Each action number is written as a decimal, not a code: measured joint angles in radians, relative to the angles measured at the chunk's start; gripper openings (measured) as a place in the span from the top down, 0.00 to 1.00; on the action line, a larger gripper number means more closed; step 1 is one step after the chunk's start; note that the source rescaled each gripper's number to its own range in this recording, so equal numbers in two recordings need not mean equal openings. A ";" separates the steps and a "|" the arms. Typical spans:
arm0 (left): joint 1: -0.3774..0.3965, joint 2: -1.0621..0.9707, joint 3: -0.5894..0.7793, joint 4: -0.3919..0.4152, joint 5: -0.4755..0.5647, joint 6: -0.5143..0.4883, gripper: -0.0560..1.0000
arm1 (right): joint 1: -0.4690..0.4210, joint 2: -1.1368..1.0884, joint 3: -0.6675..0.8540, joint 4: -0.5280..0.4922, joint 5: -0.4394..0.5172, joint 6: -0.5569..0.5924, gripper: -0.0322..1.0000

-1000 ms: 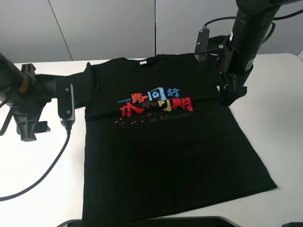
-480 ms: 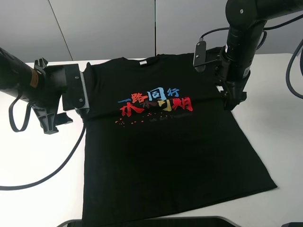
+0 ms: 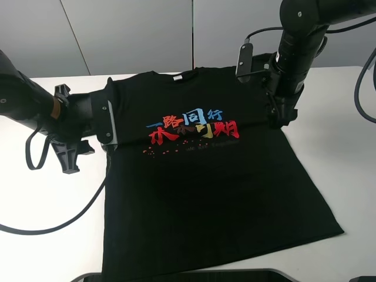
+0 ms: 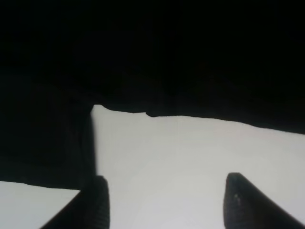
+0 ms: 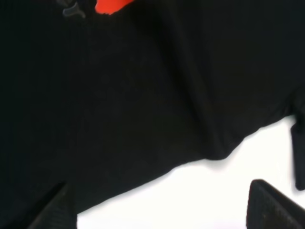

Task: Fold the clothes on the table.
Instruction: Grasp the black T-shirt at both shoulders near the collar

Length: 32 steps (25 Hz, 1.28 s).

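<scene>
The black T-shirt (image 3: 200, 188) lies flat and face up on the white table (image 3: 346, 158), with its red, blue and yellow print (image 3: 194, 126) on the chest. My left gripper (image 3: 70, 160) is open and empty, low over the table beside the shirt's left sleeve. In the left wrist view the left gripper (image 4: 166, 180) has bare table between its fingers and the shirt's edge (image 4: 143, 76) just ahead. My right gripper (image 3: 281, 120) is open at the shirt's right side below the sleeve. In the right wrist view the right gripper (image 5: 161, 187) straddles the shirt's edge (image 5: 143, 119).
A black cable (image 3: 70, 212) loops over the table at the left. Grey wall panels (image 3: 129, 35) stand behind the table. A dark object (image 3: 188, 275) sits at the table's front edge. White tabletop shows on both sides of the shirt.
My left arm has moved right, toward the shirt's left sleeve. My right arm has shifted slightly left and back along the shirt's right side. The shirt has not moved.
</scene>
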State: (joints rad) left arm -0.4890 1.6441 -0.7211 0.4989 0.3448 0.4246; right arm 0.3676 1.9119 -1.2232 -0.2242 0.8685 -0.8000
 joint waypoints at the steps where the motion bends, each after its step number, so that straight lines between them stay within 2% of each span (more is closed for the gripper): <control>1: 0.000 0.007 0.000 0.005 -0.005 0.000 0.35 | 0.000 0.000 0.000 0.000 -0.007 0.000 0.21; 7: 0.000 0.036 0.000 0.012 -0.070 -0.031 0.17 | -0.019 0.000 0.000 0.000 -0.029 0.004 0.21; 12: 0.000 0.067 -0.020 0.012 -0.095 -0.047 0.16 | -0.047 0.028 -0.002 -0.003 -0.029 0.004 0.21; 19: 0.000 0.139 -0.127 0.012 -0.053 -0.101 0.16 | -0.048 0.104 -0.002 -0.026 -0.044 0.002 0.21; 26: 0.000 0.183 -0.140 0.021 0.000 -0.057 0.16 | -0.048 0.104 -0.012 -0.024 -0.052 0.002 0.21; 32: 0.000 0.202 -0.140 0.021 0.001 -0.055 0.16 | -0.048 0.104 -0.016 -0.024 -0.054 0.002 0.21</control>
State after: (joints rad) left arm -0.4890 1.8456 -0.8614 0.5201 0.3463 0.3692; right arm 0.3195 2.0155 -1.2389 -0.2483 0.8146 -0.7981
